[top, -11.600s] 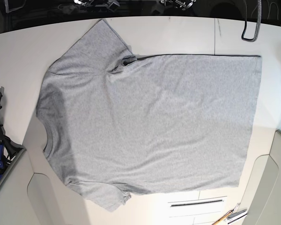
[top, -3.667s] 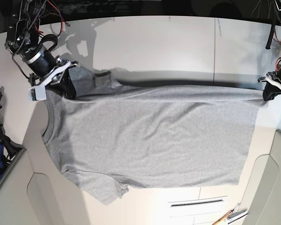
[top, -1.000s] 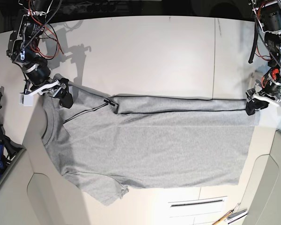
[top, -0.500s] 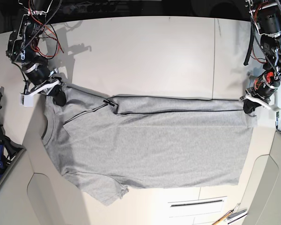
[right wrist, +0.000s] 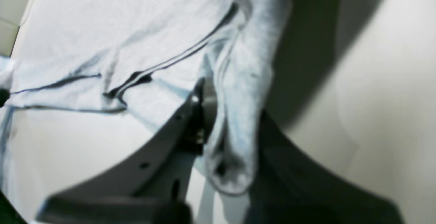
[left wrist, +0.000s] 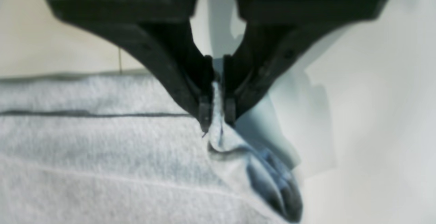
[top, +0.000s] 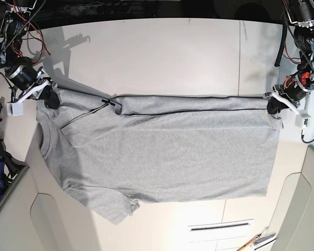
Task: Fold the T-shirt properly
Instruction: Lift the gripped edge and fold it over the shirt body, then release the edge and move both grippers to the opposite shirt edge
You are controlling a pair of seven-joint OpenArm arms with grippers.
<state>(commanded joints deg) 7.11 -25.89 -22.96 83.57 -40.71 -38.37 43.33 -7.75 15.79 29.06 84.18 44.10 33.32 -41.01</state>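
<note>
So both arms are reaching in from the top edge of the base view, one at each end of the grey T-shirt (top: pixel 167 162). The left gripper (left wrist: pixel 219 94) is on that view's right side, angled down and inward onto the shirt's upper corner. In its wrist cam the black fingers are nearly together, with a thin pinch of grey fabric squeezed between the tips and a crumpled bit hanging out below.

The right gripper (top: pixel 51 98) is over at the view's left, slanting down toward the middle. It's got a bunched fold of cloth between its fingers, so they're only apart by the thickness of that wad. Its wrist cam has the fabric looping down between the black fingers, pretty blurry up close.

The shirt itself lies across the middle of the table (top: pixel 172 52), upper edge strung between the two grippers with a long turned-over strip, and a sleeve poking out at the lower left. Tabletop's white and shiny, with some shadow near the right arm. Down at the bottom right there are a few slim tool-like things (top: pixel 254 242), too small to make out, near a dark slot in a pale panel (top: pixel 220 227).
</note>
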